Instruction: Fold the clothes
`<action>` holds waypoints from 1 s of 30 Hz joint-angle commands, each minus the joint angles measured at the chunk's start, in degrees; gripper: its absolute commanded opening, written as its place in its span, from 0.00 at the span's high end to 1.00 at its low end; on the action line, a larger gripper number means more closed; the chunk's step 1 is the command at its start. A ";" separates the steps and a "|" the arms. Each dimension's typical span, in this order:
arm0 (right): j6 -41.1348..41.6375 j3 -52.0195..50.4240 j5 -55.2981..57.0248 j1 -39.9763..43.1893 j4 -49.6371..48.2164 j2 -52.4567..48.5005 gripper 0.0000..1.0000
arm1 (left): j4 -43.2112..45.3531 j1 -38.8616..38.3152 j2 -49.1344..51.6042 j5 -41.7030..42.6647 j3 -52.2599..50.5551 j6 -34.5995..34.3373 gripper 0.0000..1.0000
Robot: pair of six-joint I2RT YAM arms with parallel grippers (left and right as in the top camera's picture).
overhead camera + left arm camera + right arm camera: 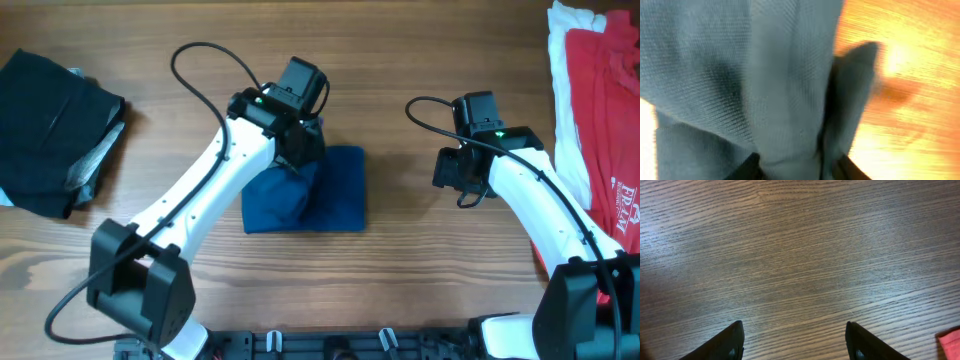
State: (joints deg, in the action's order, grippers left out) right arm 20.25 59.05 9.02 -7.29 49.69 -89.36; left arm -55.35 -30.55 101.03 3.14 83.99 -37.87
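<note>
Fingers on my left gripper are opening to let go of a bunched fold of the blue shirt, which sits mid-table with a black cloth off at nine o'clock. Farther right, my right gripper hangs over the bare wooden table, fingers apart, holding nothing. At three o'clock lie the white garment and the red tee.

- Overhead looked straight down over the table.
- Left wrist sat close against the blue shirt.
- Right wrist faced the table from near, red tee at its edge.
</note>
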 commanded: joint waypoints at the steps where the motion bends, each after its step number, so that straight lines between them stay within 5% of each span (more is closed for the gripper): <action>1: -0.70 -0.63 -0.96 -0.02 0.02 -0.52 0.34 | 6.58 -2.38 0.20 14.93 1.11 1.75 0.59; 4: -0.72 -0.63 -1.36 -0.02 0.07 -0.52 0.34 | 6.97 -0.59 -2.95 17.51 1.99 5.38 0.55; 6: -1.53 -0.63 -2.21 -0.02 -0.17 -0.52 0.34 | 4.04 2.51 -5.90 11.72 1.99 6.36 0.54; 10: -13.07 -0.61 -21.94 -0.04 -5.11 -0.52 0.35 | -3.89 13.55 -9.73 -1.77 1.97 6.38 0.48; 14: -14.08 -0.55 -33.53 -4.39 -8.74 -0.52 0.36 | -5.97 22.16 -7.85 -1.55 0.76 6.51 0.47; 24: -14.43 -0.44 -23.26 -25.79 -17.35 -0.52 0.29 | -4.68 25.46 3.50 11.98 -6.40 12.68 0.45; 30: -24.06 -0.44 -19.93 -34.10 -20.31 -0.52 0.29 | -3.74 25.40 9.07 16.44 -8.11 14.99 0.43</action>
State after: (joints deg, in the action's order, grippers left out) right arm 2.20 58.85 -14.96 -38.06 30.06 -89.36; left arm -60.01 -4.93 107.96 15.14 77.08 -25.82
